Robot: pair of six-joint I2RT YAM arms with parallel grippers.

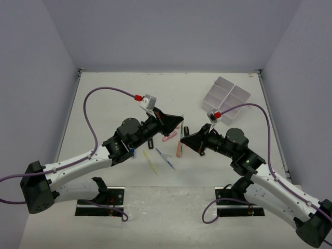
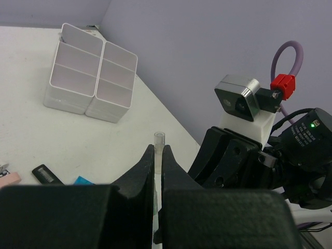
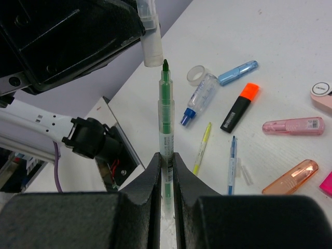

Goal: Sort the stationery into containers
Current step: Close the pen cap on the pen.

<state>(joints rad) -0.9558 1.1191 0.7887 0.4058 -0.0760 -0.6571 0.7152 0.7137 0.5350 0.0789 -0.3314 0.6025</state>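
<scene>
My right gripper point(image 3: 166, 155) is shut on a thin green pen point(image 3: 165, 116) whose bare tip points up and away. My left gripper point(image 2: 158, 148) is shut on a clear pen cap point(image 2: 159, 139). The cap point(image 3: 151, 47) hangs just beyond the green tip, slightly to its left and apart from it. From above, the left gripper point(image 1: 179, 123) and the right gripper point(image 1: 183, 141) meet over the table's middle. The white six-compartment tray point(image 1: 226, 97) stands at the back right, and its compartments point(image 2: 78, 78) look empty.
Loose stationery lies below the grippers: a tape roll point(image 3: 196, 74), a blue marker point(image 3: 238, 72), a clear bottle with a blue cap point(image 3: 199, 97), an orange-capped black highlighter point(image 3: 239, 108), a yellow pen point(image 3: 202, 141), a blue pen point(image 3: 232, 165), a pink item point(image 3: 293, 125) and an orange one point(image 3: 289, 177).
</scene>
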